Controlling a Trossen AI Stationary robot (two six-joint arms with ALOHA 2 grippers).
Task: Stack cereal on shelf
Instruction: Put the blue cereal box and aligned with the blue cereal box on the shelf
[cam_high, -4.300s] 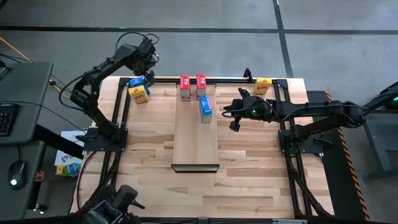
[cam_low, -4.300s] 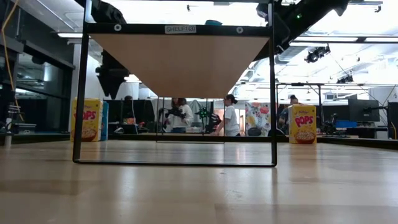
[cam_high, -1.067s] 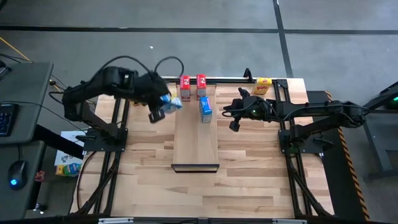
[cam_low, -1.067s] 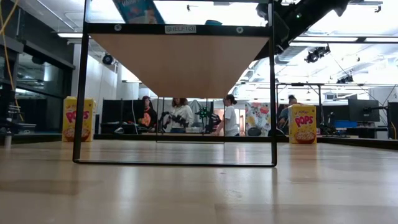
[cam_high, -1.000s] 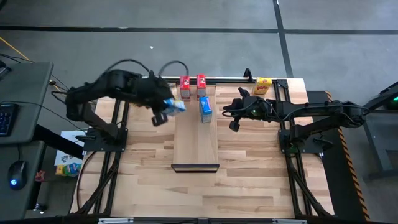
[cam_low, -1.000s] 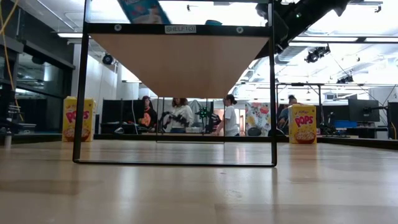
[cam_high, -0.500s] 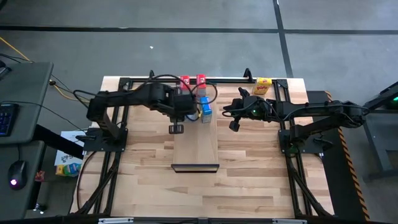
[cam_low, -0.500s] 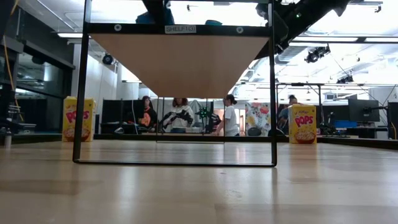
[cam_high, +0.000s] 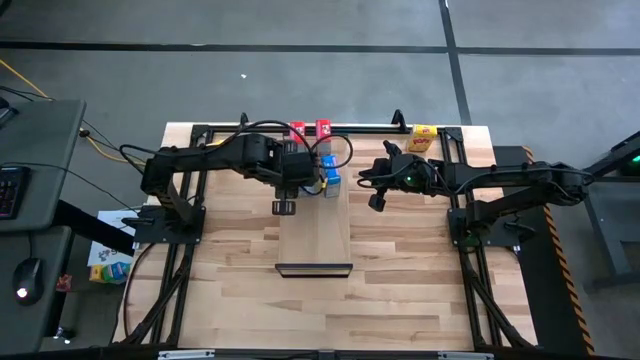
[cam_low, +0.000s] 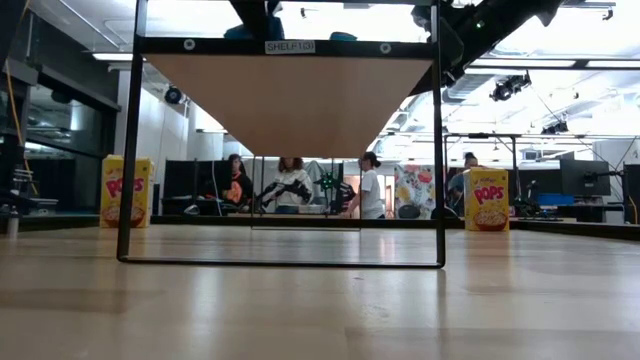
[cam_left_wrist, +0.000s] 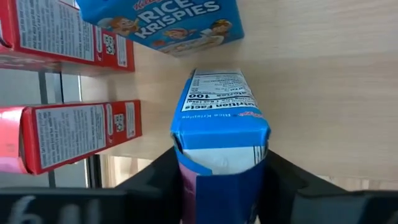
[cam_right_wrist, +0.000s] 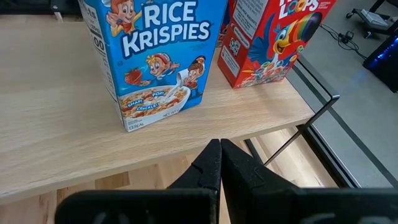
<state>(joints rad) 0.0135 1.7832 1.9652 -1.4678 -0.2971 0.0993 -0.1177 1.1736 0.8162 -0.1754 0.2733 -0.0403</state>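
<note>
The shelf (cam_high: 315, 225) is a pale board on a black frame in mid-table. At its far end stand two red cereal boxes (cam_high: 322, 127) and a blue one (cam_high: 330, 178). My left gripper (cam_left_wrist: 222, 168) reaches down over that end, opening around a second blue box (cam_left_wrist: 221, 118) beside the first blue box (cam_left_wrist: 168, 22) and the red ones (cam_left_wrist: 74, 134). My right gripper (cam_high: 378, 200) hovers shut just right of the shelf, facing the blue box (cam_right_wrist: 158, 56) and a red box (cam_right_wrist: 273, 37). A yellow box (cam_high: 423, 137) stands on the table at the far right. My left gripper has the blue box between its two fingers (cam_left_wrist: 163, 177), which lie against two opposite sides at its upper end (cam_left_wrist: 186, 155). The fingers come from above, pointing down. The box is upright with its lower end at the shelf board; whether it rests there I cannot tell.
The low view shows the shelf's underside (cam_low: 290, 100) on its black frame (cam_low: 128, 150), with yellow boxes standing on the table at the left (cam_low: 125, 190) and right (cam_low: 487, 200). People sit and stand in the room beyond. Black arm mounts run along both table sides.
My left gripper has carried the blue box from the table's left side toward the right, over the shelf's far end, and down beside the other blue box. In the last half second it has kept still there. The right arm has not moved.
</note>
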